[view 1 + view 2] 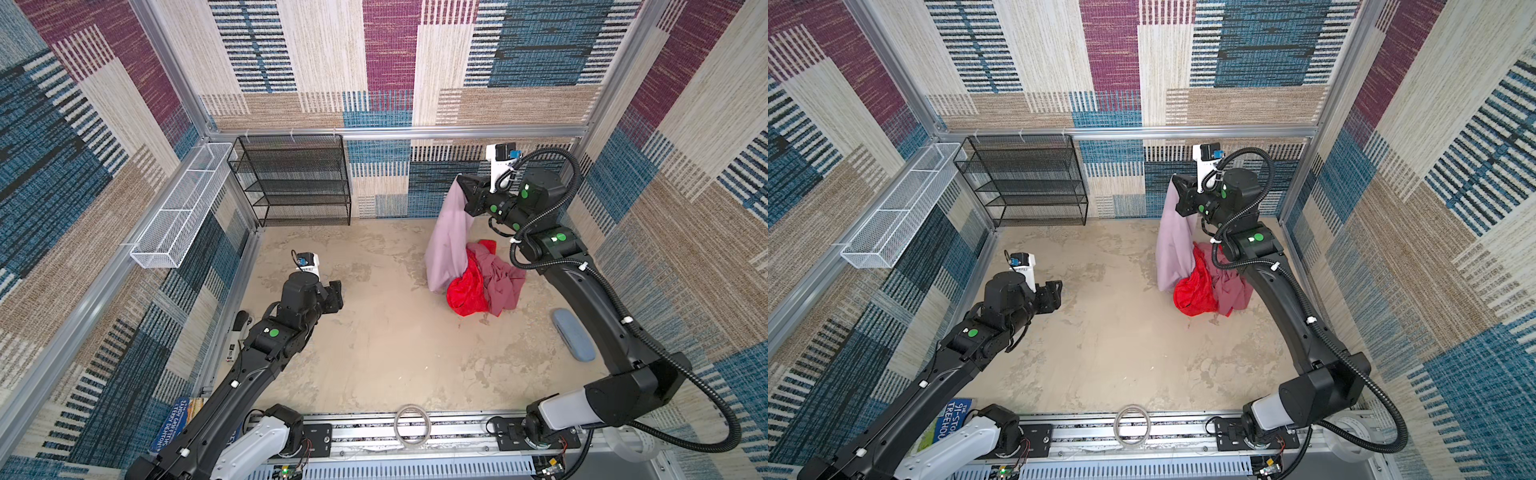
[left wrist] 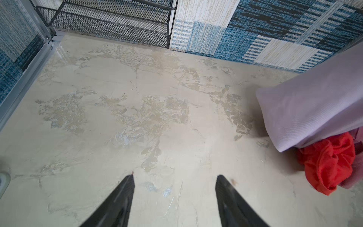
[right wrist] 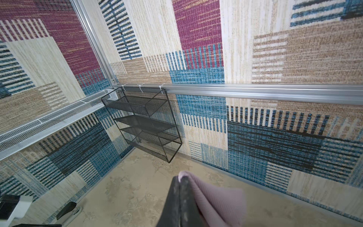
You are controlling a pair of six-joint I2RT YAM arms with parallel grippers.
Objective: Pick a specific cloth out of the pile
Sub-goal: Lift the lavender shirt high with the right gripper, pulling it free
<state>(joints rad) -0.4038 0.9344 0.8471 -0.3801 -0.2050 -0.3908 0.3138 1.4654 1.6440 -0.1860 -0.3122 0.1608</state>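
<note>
The pale lilac cloth [image 1: 449, 237] [image 1: 1173, 245] hangs lifted, its top pinched in my right gripper [image 1: 462, 179] [image 1: 1176, 179], which is shut on it high near the back wall. Its lower end still rests against the pile [image 1: 484, 282] [image 1: 1208, 286], where a bright red cloth [image 1: 467, 293] and a dusty mauve cloth [image 1: 500, 280] lie crumpled. In the right wrist view the cloth [image 3: 214, 198] hangs from the shut gripper's fingertips, to their right. My left gripper [image 1: 337, 296] [image 2: 174, 177] hovers open and empty over the bare floor, left of the pile; the cloth [image 2: 314, 110] shows at that view's edge.
A black mesh shelf rack [image 1: 293, 178] stands against the back wall and a white mesh basket [image 1: 183, 208] hangs on the left wall. A blue-grey oblong pad [image 1: 573, 334] lies at the right. A book [image 1: 946, 424] and a tape ring [image 1: 412, 426] sit near the front rail.
</note>
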